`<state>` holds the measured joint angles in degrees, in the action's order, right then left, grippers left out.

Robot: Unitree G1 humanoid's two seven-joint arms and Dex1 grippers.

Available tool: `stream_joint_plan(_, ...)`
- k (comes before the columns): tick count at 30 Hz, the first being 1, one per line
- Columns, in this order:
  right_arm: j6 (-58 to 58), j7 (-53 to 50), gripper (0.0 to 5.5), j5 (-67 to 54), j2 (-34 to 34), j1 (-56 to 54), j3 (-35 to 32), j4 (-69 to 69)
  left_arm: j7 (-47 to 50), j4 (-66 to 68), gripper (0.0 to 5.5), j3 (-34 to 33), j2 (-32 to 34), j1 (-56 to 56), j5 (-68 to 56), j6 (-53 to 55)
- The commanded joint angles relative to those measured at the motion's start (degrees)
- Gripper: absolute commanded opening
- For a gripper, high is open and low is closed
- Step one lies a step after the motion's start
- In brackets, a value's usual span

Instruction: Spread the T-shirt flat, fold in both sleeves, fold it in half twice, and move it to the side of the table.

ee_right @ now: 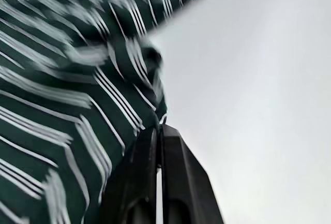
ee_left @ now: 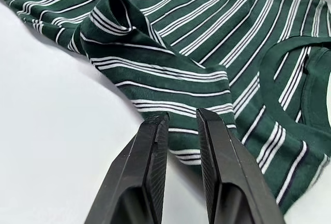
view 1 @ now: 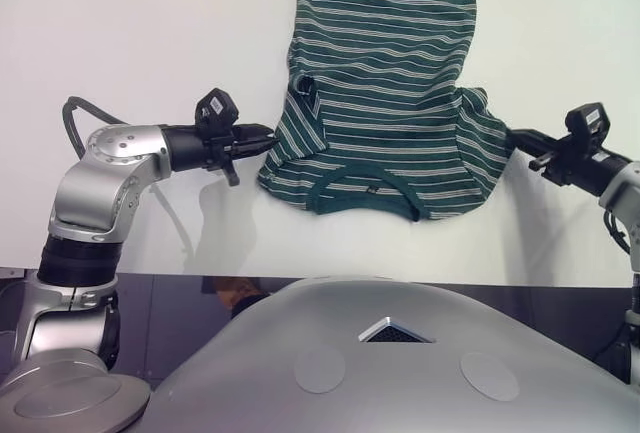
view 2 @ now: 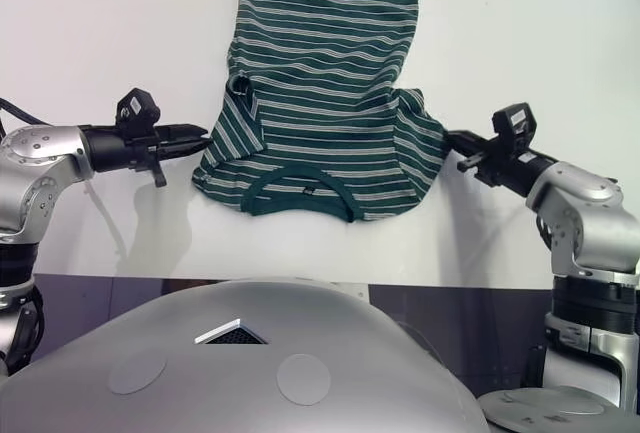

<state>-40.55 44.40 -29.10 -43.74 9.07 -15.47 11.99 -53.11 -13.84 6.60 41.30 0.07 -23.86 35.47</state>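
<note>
The T-shirt point(view 1: 385, 83) lies mid-way across the table point(view 1: 130, 13), collar toward the robot, left sleeve folded inward. The left gripper point(ee_left: 181, 120) sits at its left edge, fingers a narrow slit apart and empty, probably poised to nip that sleeve point(ee_left: 119, 22). The right gripper point(ee_right: 158, 128) is closed at the right edge; whether it pinches cloth is unclear.

T-shirt point(view 1: 385, 73) dark green, thin white stripes; collar point(ee_left: 265, 81) plain green; table point(view 1: 120, 33) white.
</note>
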Motion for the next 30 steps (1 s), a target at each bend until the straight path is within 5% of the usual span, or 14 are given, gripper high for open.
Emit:
stream_joint_plan(1, -2.8, 2.9, 0.02, -0.7, -0.1, -2.7, 9.2, 7.8, 0.0, 5.0, 0.96, 1.0, -1.0, -3.1, 2.5, -2.5)
stream_joint_plan(8, -2.6, -1.3, 0.02, 3.9, 9.7, -10.2, 25.5, 6.5, -0.1, 10.9, 0.96, 1.6, -3.2, -7.6, 4.7, -5.5)
stream_joint_plan(11, -1.5, -1.5, 0.66, 7.5, 8.7, -9.5, 28.7, 4.9, 2.5, 12.2, 1.16, 0.5, -5.0, -8.2, 6.9, -10.7)
stream_joint_plan(18, 3.1, 12.7, 1.51, 4.4, -9.8, -7.3, 14.7, 15.1, -3.3, 14.9, 2.23, 4.3, 8.5, -3.8, 24.9, -44.6)
stream_joint_plan(23, 34.0, 19.1, 1.51, 23.4, -21.1, -1.5, 18.2, 4.8, 2.5, 22.4, 2.40, 8.2, 10.0, -5.0, 38.1, -70.0)
stream_joint_plan(30, 65.8, 7.0, 1.51, 37.6, -12.5, 6.7, 24.7, -6.8, 5.6, 29.1, 2.40, 13.6, 7.4, -6.4, 44.2, -79.9)
